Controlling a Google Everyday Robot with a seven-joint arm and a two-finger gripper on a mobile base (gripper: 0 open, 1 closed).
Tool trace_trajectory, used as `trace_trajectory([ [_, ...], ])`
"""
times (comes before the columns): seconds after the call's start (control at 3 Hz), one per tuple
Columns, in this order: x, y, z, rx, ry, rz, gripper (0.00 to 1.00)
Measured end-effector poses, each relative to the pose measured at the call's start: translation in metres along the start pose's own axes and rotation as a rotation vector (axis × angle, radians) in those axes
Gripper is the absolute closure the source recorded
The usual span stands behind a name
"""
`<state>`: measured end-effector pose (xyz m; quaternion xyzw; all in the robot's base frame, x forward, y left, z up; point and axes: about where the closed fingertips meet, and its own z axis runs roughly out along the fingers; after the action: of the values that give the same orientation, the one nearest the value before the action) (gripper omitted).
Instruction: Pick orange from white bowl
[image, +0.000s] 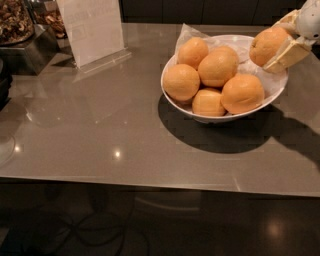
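A white bowl (210, 116) stands on the grey table at the right. Several pale oranges lie in it on white paper, among them a smaller, blockier one (208, 101) at the front. My gripper (278, 41) reaches in from the upper right and is shut on one orange (267, 45). It holds this orange lifted above the bowl's right rim, apart from the others. One cream finger (287, 54) lies along the orange's right lower side.
A white sign in a clear stand (95, 31) stands at the back left. A clear jar of dark food (19, 30) on a metal stand sits in the far left corner. The table's front edge (150, 184) runs across below the bowl.
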<state>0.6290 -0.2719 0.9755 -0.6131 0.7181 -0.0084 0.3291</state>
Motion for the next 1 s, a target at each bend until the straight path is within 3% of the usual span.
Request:
trace_trajectory([
  [0.67, -0.038, 0.012, -0.082, 0.16, -0.187, 0.058, 1.0],
  [1.0, -0.038, 0.012, -0.081, 0.16, -0.187, 0.058, 1.0],
])
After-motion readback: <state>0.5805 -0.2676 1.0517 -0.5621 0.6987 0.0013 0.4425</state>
